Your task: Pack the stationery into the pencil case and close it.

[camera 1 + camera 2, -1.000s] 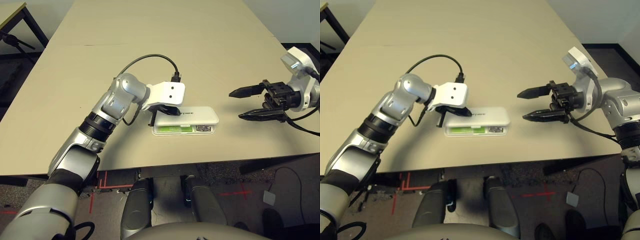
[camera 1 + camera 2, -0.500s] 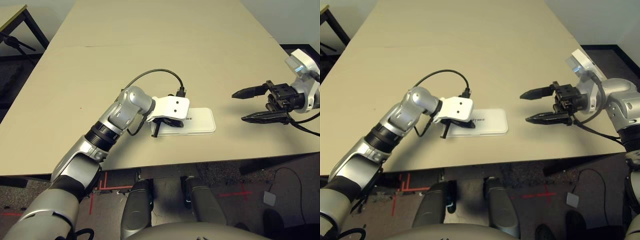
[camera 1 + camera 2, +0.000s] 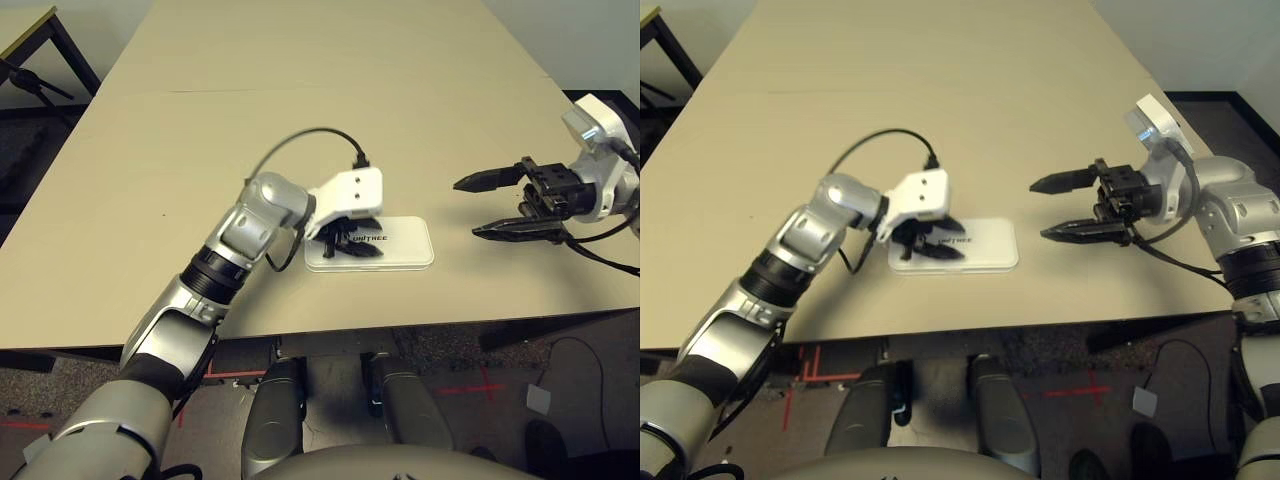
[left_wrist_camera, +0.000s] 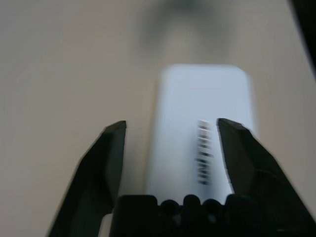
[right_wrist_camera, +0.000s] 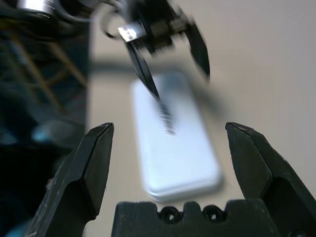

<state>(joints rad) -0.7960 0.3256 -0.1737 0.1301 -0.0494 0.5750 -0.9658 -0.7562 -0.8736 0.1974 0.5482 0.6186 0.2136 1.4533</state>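
A: On the worktop (image 3: 150,200), near its front edge, the case (image 3: 400,245) lies flat, lid on top, print up. No stationery in sight, so presumably it's inside.

B: Left gripper (image 3: 352,243)?

A: Right over the case's left end, jaws apart, tips at or just above the lid; contact can't be told. Left wrist view: one finger (image 4: 106,158) off the case's long edge, over bare worktop; the other over the lid by the print.

B: Right gripper (image 3: 487,205)?

A: Off the case's right end, clearly apart from it, jaws wide, holding nothing, pointing across toward the case.

B: Long axis?

A: Runs left to right across the robot's front, so each gripper faces one short end. Left arm is much nearer, basically on top of it.

B: Step?

A: Looks like closing is done or nearly so. If the lid needs a last press, the left arm is placed for it; right would have to reach in along the long axis.
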